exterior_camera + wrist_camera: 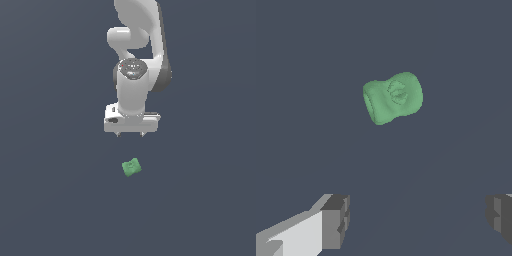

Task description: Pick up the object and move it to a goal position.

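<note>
You are at the approach step: nothing is grasped yet. The hand (130, 135) sits just above the centre of the exterior view with its fingers (336, 222) spread wide apart and empty. The object (131, 167) lies on the table (50, 200) just below the hand in that view, apart from it. Next, judge the alignment, centre over the green piece, then descend before closing.
</note>
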Robot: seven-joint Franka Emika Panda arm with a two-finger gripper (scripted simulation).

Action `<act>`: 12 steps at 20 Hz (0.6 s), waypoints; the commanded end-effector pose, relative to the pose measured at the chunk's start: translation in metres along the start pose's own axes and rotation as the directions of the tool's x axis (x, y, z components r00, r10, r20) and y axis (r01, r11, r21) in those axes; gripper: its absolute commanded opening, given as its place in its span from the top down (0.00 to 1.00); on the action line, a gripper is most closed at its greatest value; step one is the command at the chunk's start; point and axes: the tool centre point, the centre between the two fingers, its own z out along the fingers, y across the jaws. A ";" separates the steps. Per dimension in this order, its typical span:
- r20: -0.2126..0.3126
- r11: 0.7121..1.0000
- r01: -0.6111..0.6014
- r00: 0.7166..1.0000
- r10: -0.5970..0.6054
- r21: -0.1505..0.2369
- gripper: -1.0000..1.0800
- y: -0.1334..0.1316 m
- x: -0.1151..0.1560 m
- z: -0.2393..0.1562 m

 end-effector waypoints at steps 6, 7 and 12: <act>0.002 1.000 0.022 1.000 -0.022 -0.001 0.04 -0.010 -0.001 0.001; 0.003 0.999 0.032 0.999 -0.032 -0.002 0.04 -0.014 -0.001 0.001; 0.008 0.997 0.075 0.997 -0.075 -0.005 0.04 -0.031 -0.004 0.002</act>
